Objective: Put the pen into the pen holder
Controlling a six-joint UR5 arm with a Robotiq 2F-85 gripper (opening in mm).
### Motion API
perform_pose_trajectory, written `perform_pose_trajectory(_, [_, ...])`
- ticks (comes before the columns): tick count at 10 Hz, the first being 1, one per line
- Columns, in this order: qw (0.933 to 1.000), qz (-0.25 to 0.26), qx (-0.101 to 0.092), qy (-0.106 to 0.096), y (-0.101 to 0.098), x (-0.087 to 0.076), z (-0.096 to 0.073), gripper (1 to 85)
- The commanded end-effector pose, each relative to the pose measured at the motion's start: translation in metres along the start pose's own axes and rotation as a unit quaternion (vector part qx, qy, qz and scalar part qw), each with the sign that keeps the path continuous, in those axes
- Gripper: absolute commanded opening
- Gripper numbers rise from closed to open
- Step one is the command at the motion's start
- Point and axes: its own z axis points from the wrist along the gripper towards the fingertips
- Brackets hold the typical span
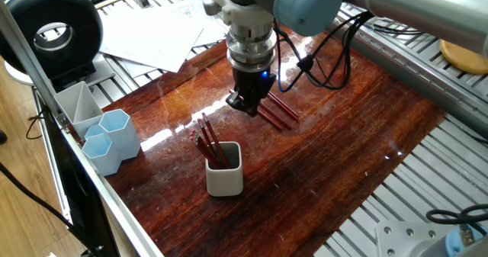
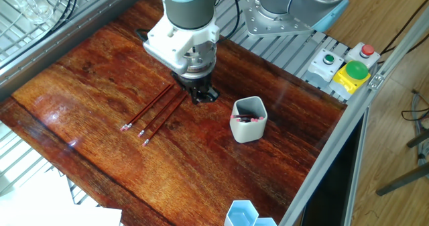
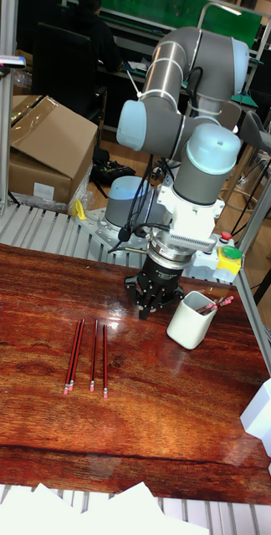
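Note:
Several red pens (image 2: pixel 155 112) lie side by side on the dark wooden table (image 2: pixel 87 65), showing too as pens (image 3: pixel 92 358) in the tall view and pens (image 1: pixel 276 109) by the arm. My gripper (image 2: pixel 202 96) hangs low over the table at the pens' ends nearest the pen holder, fingers closed, with nothing visible between them. It appears as gripper (image 1: pixel 245 104) and gripper (image 3: pixel 151 308) in the other views. The off-white pen holder (image 2: pixel 249 121) stands just beside it, holding several red pens; it is seen as pen holder (image 1: pixel 225 170) and pen holder (image 3: pixel 190 320) elsewhere.
Pale blue hexagonal cups (image 1: pixel 112 139) and a grey compartment tray (image 1: pixel 78 103) sit at one table edge. White papers (image 1: pixel 156 30) lie past the far edge. A button box (image 2: pixel 346 67) is mounted beside the table. Black cables (image 1: pixel 320 59) hang from the arm.

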Motion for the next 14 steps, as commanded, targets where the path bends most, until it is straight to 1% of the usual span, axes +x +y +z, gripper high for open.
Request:
perform_pose_trajectory(1, [0.9991,-0.027,-0.025,-0.019,0.013,-0.010,-0.001,1.0])
perform_pose_trajectory(2, [0.9984,-0.031,-0.033,-0.035,0.017,-0.018,-0.002,1.0])
perform_pose_trajectory(4, [0.9959,-0.021,-0.032,-0.082,0.017,-0.042,-0.005,1.0])
perform_pose_trajectory(5, [0.9952,-0.013,-0.029,-0.093,0.015,-0.048,-0.006,1.0])
perform_pose_trajectory(6, [0.9956,-0.004,-0.017,-0.092,0.008,-0.048,-0.005,1.0])
perform_pose_trajectory(7, [0.9963,0.006,-0.014,-0.084,0.006,-0.044,-0.005,1.0])
perform_pose_trajectory(9, [0.9965,0.019,-0.021,-0.079,0.009,-0.041,-0.004,1.0])
perform_pose_trajectory(10, [0.9965,0.025,-0.032,-0.073,0.015,-0.038,-0.004,1.0])
perform_pose_trajectory(11, [0.9958,0.035,-0.043,-0.073,0.020,-0.039,-0.005,1.0])
perform_pose_trajectory(12, [0.9953,0.051,-0.044,-0.071,0.020,-0.038,-0.005,1.0])
perform_pose_trajectory(13, [0.9952,0.060,-0.038,-0.068,0.017,-0.037,-0.004,1.0])
perform_pose_trajectory(14, [0.9953,0.058,-0.036,-0.068,0.016,-0.037,-0.004,1.0])
